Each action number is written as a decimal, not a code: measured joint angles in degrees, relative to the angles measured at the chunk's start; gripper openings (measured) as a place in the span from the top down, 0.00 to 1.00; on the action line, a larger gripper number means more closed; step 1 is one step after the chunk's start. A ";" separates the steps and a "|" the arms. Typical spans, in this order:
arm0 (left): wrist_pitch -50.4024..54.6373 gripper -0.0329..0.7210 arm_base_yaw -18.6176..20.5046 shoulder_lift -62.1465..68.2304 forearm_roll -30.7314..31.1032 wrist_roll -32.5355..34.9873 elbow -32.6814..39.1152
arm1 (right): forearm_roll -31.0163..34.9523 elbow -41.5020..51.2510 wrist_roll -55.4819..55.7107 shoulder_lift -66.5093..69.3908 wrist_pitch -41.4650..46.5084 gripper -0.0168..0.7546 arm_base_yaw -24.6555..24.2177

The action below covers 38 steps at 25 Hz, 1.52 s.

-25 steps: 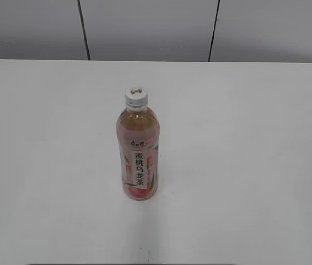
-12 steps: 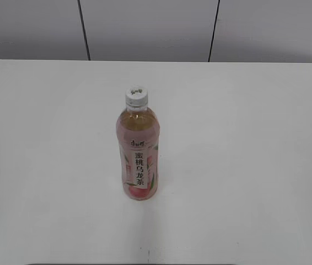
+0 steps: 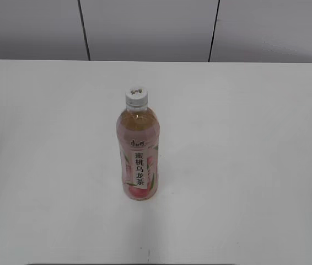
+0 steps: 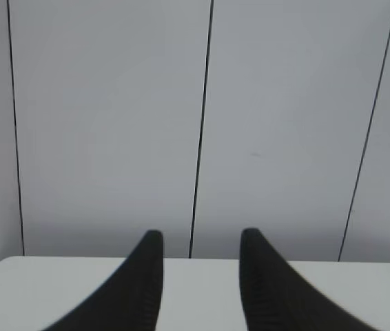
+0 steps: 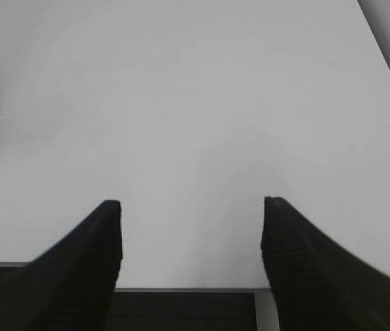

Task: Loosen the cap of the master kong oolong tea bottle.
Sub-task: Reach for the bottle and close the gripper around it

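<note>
The master kong oolong tea bottle [image 3: 137, 152] carries a white label strip with vertical black characters reading 蜜桃乌龙茶, topped by a small dark logo too small to read. The cap [image 3: 136, 96] bears small dark print, illegible.

The left gripper [image 4: 199, 238] is being held level with its two dark fingers parted and nothing between them, while the right gripper [image 5: 191, 207] is being held tilted downward, fingers spread wider, likewise empty.
</note>
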 joint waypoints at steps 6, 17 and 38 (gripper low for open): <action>-14.56 0.64 0.00 19.96 -0.05 0.00 3.20 | 0.00 0.00 0.00 0.00 0.00 0.35 0.00; -42.17 0.62 -1.37 53.95 -1.90 0.00 3.52 | 0.00 0.00 0.00 0.00 0.00 0.35 0.00; -52.79 0.28 -10.14 67.96 9.28 -6.88 3.52 | 0.00 0.00 0.00 0.00 0.00 0.35 0.00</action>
